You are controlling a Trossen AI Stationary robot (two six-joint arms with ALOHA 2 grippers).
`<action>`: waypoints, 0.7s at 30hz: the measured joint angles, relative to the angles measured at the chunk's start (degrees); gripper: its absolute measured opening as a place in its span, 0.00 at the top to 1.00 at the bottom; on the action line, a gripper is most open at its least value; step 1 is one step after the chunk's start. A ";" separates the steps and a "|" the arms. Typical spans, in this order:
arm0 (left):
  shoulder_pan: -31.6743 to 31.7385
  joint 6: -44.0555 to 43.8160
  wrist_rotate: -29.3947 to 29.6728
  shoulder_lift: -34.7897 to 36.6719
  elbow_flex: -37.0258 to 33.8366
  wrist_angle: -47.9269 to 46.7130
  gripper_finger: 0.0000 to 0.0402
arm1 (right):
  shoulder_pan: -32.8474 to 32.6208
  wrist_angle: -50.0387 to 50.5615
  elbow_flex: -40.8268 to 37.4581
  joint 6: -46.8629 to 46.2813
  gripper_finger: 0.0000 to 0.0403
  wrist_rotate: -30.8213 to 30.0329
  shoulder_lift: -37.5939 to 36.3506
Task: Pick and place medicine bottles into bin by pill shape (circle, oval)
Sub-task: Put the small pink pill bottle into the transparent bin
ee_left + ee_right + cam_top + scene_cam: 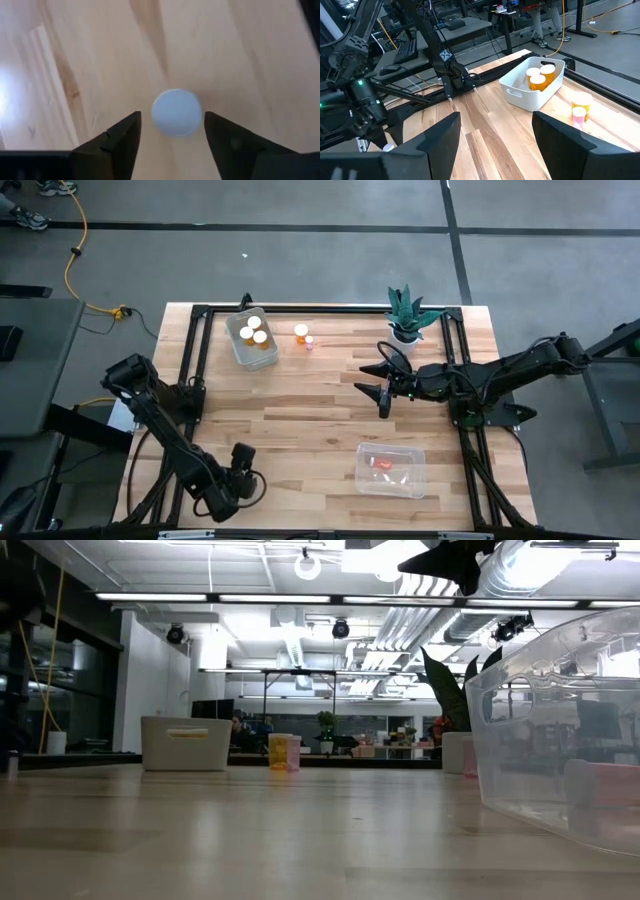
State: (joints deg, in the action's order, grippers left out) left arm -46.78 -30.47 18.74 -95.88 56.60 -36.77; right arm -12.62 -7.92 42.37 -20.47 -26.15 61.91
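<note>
a small medicine bottle with a round white cap point(177, 112) stands on the pale wooden counter point(320, 415) directly between the left gripper's point(243, 463) two dark fingers point(116, 145), seen cap-first from above; the fingers are spread either side of the cap, with a sliver of counter showing on each side, not yet gripping it. that gripper hangs over the counter's near left corner. well beyond the fingers, at the far side, a white rectangular plastic bin point(250, 338) holds three amber bottles with white caps point(252, 330), and just beside it two loose bottles stand on the counter, one amber point(301, 332) and one smaller pink point(309, 343). nearer, to the right, a clear plastic tub point(391, 468) has something reddish lying inside, too blurred to identify. the right gripper point(385, 385) hovers above mid-counter, its fingers point(437, 137) spread apart and holding nothing, pointed toward the white bin. a potted green plant in a white pot point(406, 315) sits at the far right, just behind that arm.
</note>
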 joint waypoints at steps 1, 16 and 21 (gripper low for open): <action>0.00 0.43 -0.08 0.02 0.00 0.89 0.51 | 0.01 0.01 0.00 -0.01 0.40 -0.01 0.00; 1.14 3.68 -0.38 0.09 0.00 3.57 0.64 | 0.00 0.07 0.00 -0.02 0.40 -0.20 0.00; 1.47 3.71 -0.43 -0.07 0.00 3.12 0.67 | 0.01 0.24 0.00 -0.02 0.40 -0.17 0.00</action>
State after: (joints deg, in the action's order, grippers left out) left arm -45.32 -26.76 18.31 -95.94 56.60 -33.65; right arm -12.61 -7.69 42.37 -20.49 -26.33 61.91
